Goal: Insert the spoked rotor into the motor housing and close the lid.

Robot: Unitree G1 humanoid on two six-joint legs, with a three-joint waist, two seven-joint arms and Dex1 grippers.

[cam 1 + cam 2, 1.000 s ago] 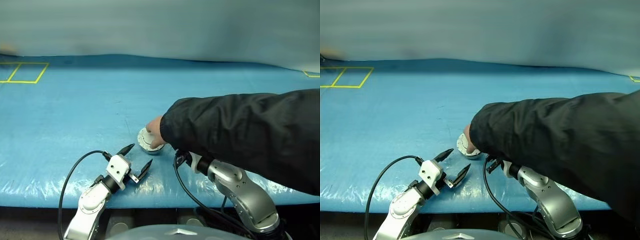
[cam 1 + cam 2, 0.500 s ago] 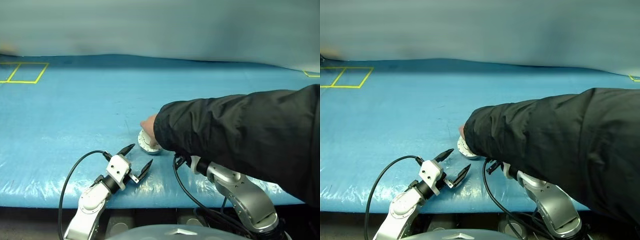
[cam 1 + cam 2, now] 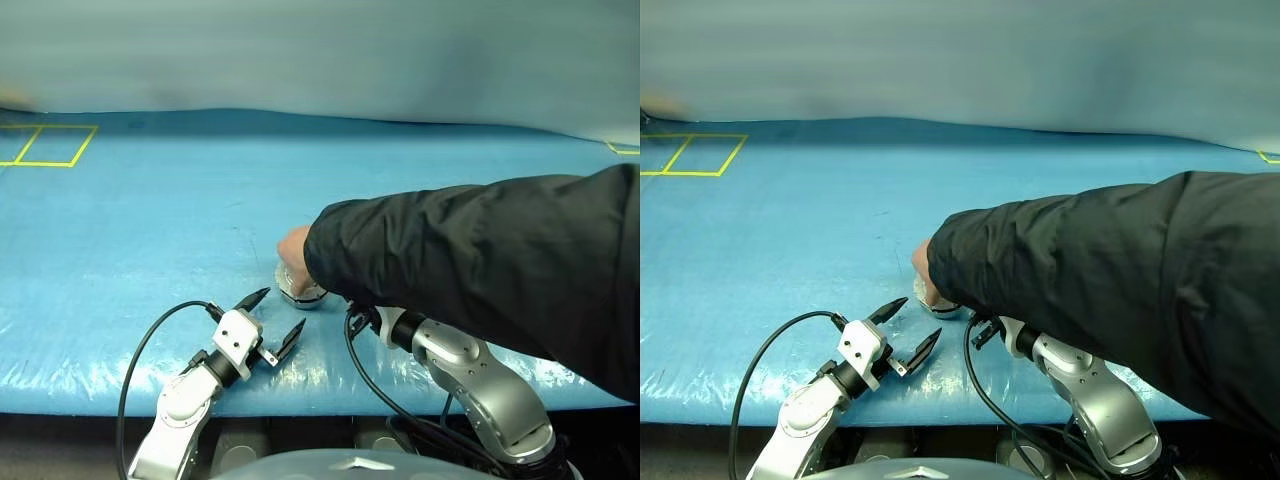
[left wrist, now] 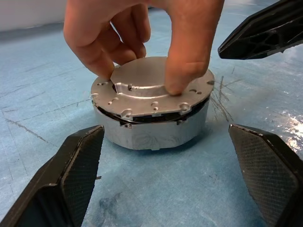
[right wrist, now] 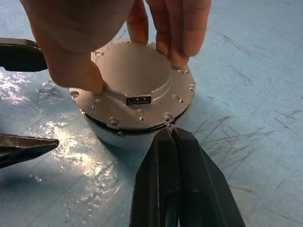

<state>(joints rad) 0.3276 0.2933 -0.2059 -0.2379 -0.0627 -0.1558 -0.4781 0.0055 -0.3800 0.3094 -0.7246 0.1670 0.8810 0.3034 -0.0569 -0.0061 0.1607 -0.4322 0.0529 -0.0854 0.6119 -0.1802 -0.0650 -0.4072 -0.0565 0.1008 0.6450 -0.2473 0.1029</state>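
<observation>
The motor housing [image 4: 151, 135] is a round silver puck on the blue table, a short way ahead of both grippers. The lid [image 4: 147, 90] lies nearly flat on it, with a thin dark gap under its rim. A person's hand [image 4: 132, 33] pinches the lid from above. The spoked rotor is hidden. My left gripper [image 3: 283, 310] stands open, level with the housing and apart from it. My right gripper [image 5: 171, 135] is shut on nothing, its tip close to the lid's rim.
A person's black sleeve [image 3: 470, 260] reaches in from the right, over my right arm. The table has a blue plastic cover [image 3: 150, 230] with a yellow tape square [image 3: 45, 145] at the far left. A black cable [image 3: 140, 350] loops near the table's front edge.
The person's arm has slid a little to the left and the hand now covers more of the housing. Neither gripper has moved.
</observation>
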